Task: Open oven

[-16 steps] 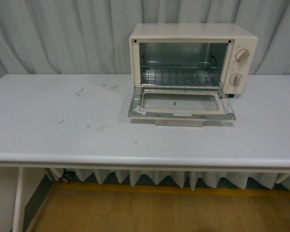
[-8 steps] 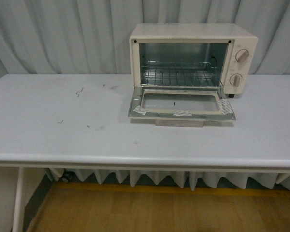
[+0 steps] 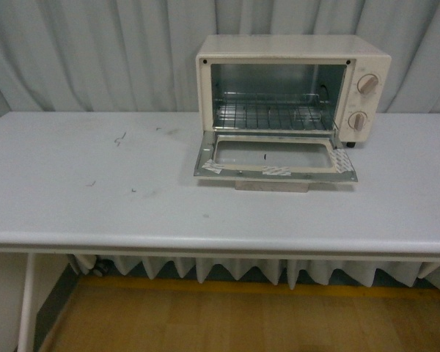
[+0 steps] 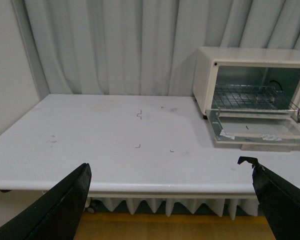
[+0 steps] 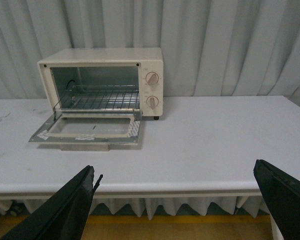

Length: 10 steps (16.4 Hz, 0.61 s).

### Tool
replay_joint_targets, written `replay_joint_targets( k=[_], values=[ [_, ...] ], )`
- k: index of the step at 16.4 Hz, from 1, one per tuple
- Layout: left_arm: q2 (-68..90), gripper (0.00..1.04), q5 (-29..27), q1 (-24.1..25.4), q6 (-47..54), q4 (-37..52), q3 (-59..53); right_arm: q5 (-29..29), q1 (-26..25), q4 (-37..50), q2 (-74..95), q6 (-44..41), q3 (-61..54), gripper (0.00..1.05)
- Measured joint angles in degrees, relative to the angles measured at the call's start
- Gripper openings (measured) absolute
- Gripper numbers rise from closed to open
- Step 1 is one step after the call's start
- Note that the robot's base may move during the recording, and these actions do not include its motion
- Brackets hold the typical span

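Cream-white oven (image 3: pixel 293 84) toward the back of the pale worktop (image 3: pixel 95 198), a little right of centre in the front view, close against the grey curtain (image 3: pixel 88 51). Door (image 3: pixel 275 158) dropped fully forward, lying nearly flat just above the worktop, glass pane up, strips of tape on its frame. Wire rack (image 3: pixel 271 116) plainly exposed inside; two beige knobs (image 3: pixel 367 84) on the right panel, untouched. Judged from this: opening done, nothing left but perhaps a retreat of the arms. Left gripper (image 4: pixel 165 200) and right gripper (image 5: pixel 175 200) both well back from the oven, near the front edge of the worktop, jaws spread wide in each wrist view and pinching nothing. Neither arm visible in the front view. Against the frames from half a second and a second ago: no visible change, door at the same angle, oven in the same spot.
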Motion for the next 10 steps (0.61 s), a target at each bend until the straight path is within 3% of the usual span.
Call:
replay_joint_targets(
  k=[10],
  values=[
    [0.00,0.98,-0.04,0.00,0.04,-0.04,0.00,-0.07,0.00,0.00,0.00,0.00,0.00,0.98]
  ],
)
